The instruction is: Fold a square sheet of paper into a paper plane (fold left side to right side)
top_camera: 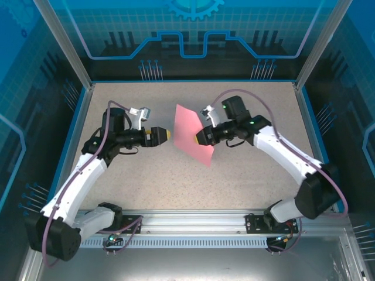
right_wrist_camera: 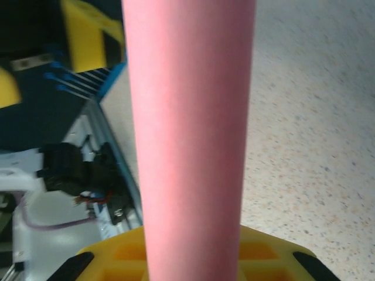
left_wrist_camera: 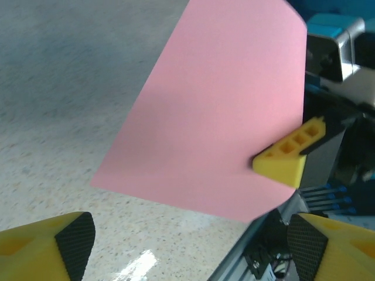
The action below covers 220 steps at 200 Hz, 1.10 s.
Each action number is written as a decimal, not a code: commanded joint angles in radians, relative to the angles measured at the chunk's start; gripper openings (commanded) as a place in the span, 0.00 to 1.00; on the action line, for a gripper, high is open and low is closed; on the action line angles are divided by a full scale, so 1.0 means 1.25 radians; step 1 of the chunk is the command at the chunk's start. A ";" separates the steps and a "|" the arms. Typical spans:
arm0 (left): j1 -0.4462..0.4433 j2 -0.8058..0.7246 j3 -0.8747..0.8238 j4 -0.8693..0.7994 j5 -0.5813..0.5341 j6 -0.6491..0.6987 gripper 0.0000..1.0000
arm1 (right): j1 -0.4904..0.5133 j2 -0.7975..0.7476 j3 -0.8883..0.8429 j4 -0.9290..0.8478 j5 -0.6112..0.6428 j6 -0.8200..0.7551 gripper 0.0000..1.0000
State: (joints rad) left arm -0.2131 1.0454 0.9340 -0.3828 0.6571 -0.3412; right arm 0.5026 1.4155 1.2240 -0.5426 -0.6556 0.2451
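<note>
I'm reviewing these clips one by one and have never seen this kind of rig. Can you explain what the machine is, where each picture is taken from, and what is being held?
These are two robot arms bolted at the near edge of a speckled table, each ending in a two-finger gripper with yellow fingers. The overhead picture looks down from above and behind the arms; the other two come from cameras on the wrists, so each sees its own fingers.

The one item is a pink-red square sheet of paper, lifted off the table and standing on edge between the arms. The right gripper is shut on it; the left wrist view shows a yellow finger pressed against the sheet. The left gripper is open beside the sheet, not touching it.
</note>
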 commanded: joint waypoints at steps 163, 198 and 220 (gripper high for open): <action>-0.028 0.032 0.008 0.202 0.299 0.004 0.30 | -0.021 -0.032 0.118 -0.188 -0.284 -0.137 0.26; -0.028 0.046 -0.008 0.179 0.266 0.015 0.07 | -0.055 -0.046 0.100 -0.200 -0.164 -0.123 0.43; -0.028 0.069 -0.035 0.167 0.209 0.006 0.05 | -0.072 -0.055 0.089 -0.228 0.020 -0.109 0.63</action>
State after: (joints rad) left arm -0.2424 1.0996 0.9314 -0.1516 0.9840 -0.3382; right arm 0.4397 1.3727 1.3373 -0.7704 -0.8730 0.0982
